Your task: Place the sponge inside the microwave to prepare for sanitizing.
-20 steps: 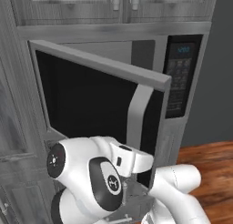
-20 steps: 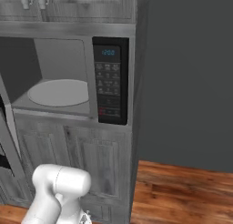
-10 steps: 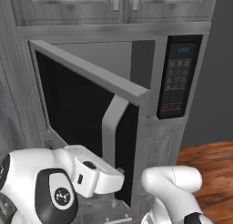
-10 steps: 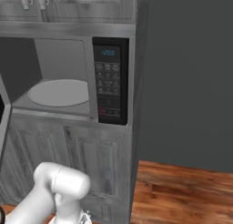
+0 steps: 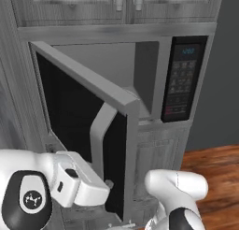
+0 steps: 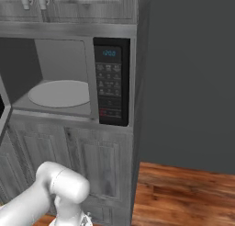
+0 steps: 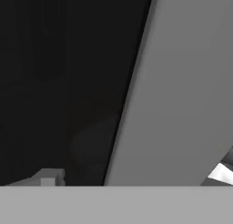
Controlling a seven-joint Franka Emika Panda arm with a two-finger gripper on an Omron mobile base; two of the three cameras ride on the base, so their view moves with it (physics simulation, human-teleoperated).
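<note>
microwave (image 5: pixel 140 79) door (image 5: pixel 84 126) swung open; grey turntable (image 6: pixel 59 93) bare | white arm (image 5: pixel 70 184) low beside door | claw state: cannot tell

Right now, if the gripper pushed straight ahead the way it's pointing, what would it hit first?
Most likely the microwave door: the hand view sits close against its grey frame beside the black glass. Depth is hard to judge here. The gripper's state can't be read.

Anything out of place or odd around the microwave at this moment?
Nothing stands out. The microwave is intact, its door swung open, the turntable flat, bare and centred, the keypad panel lit.
</note>
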